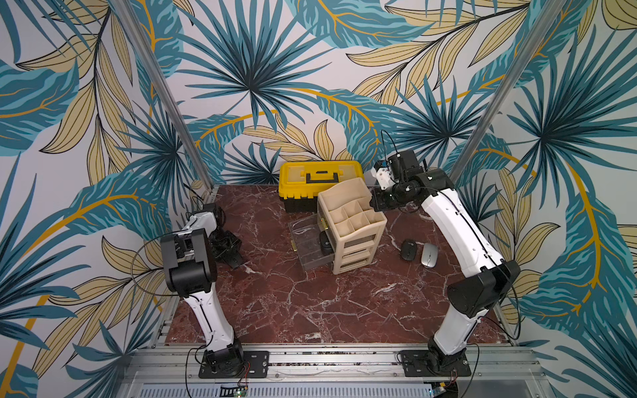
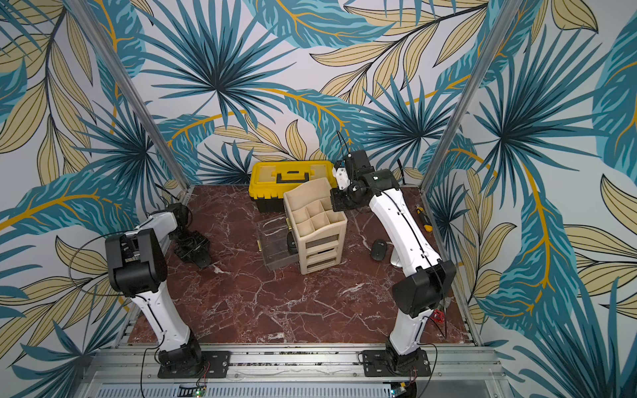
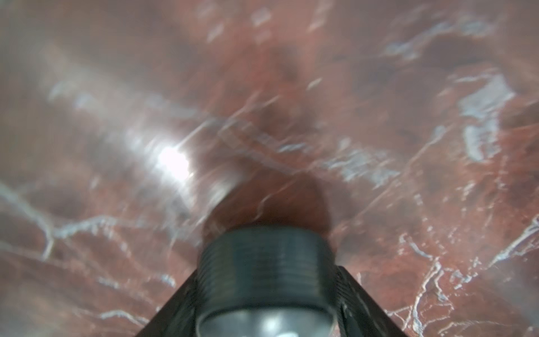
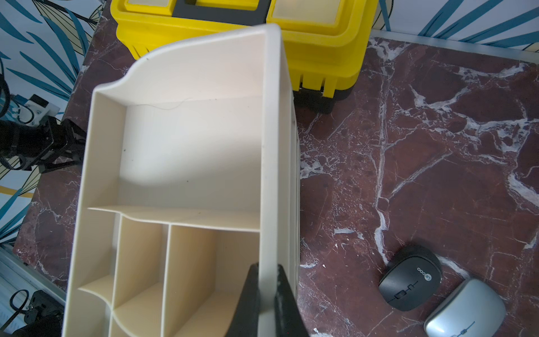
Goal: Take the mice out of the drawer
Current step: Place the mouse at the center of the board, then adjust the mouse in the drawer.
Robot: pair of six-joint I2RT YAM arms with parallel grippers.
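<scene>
A beige organizer [image 1: 351, 220] stands mid-table with its clear drawer [image 1: 303, 256] pulled out to the left. One black mouse [image 1: 325, 243] lies in the drawer. To the right of the organizer, a black mouse [image 4: 411, 281] and a silver-grey mouse [image 4: 466, 309] rest on the table. My right gripper [image 4: 267, 271] is shut on the organizer's right wall [image 4: 272, 146]. My left gripper [image 1: 227, 248] hangs low near the table's left edge. In the left wrist view its fingers [image 3: 358, 294] press both sides of a dark rounded thing [image 3: 262, 251]. It is blurred and looks like a ribbed cylinder.
A yellow toolbox [image 1: 320, 182] stands behind the organizer against the back wall. A yellow-and-black utility knife [image 2: 423, 218] lies by the right edge. The red marble table [image 1: 310, 303] has patterned walls on three sides.
</scene>
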